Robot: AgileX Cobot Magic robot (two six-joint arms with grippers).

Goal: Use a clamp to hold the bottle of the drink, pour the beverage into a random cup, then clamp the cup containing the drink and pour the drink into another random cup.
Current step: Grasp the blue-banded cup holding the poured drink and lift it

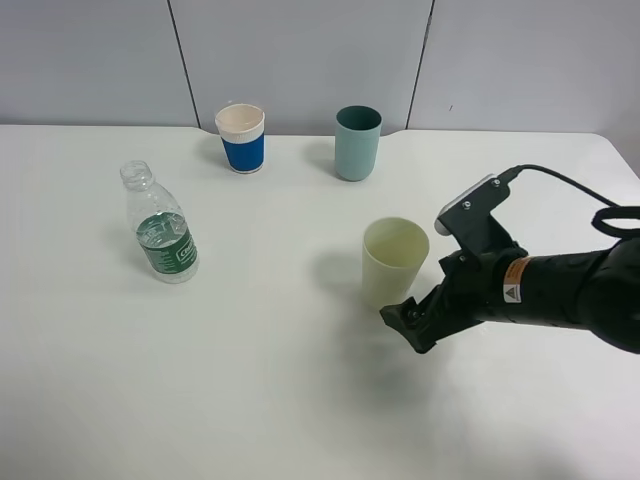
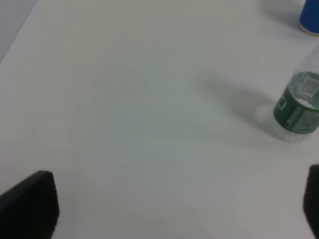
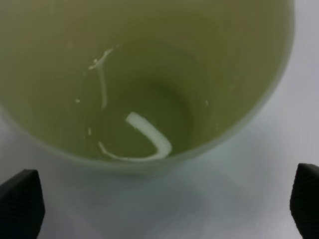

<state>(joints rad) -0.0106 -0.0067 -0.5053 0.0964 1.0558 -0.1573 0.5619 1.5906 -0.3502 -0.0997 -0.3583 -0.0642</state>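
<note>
You have four containers on the smooth white table [image 1: 250, 400]: three cups and one bottle, all upright and well apart from one another. The pale yellow-green tapered plastic tumbler [image 1: 395, 262] stands near the middle of the table, and the right wrist view shows a shallow layer of clear liquid [image 3: 144, 134] at its bottom, with bright glints on the surface. The small clear plastic bottle [image 1: 160, 225] stands on the left side, without a cap. It has a ribbed body and a dark green label band, and it holds some clear liquid in its lower part, about at the level of the label. At the back stand the light teal tapered tumbler [image 1: 357, 143], darker inside, and the white paper cup with a blue band [image 1: 241, 138]. You cannot tell whether either of them holds anything. Your right gripper [image 1: 405, 322], on the bulky black arm, is just beside the yellow-green tumbler, on its near right side. Its jaws stand wide apart and do not touch the cup. Your left gripper [image 2: 169, 204] also has its jaws apart, over bare table, with nothing between them; the bottle is ahead of it, to one side.
</note>
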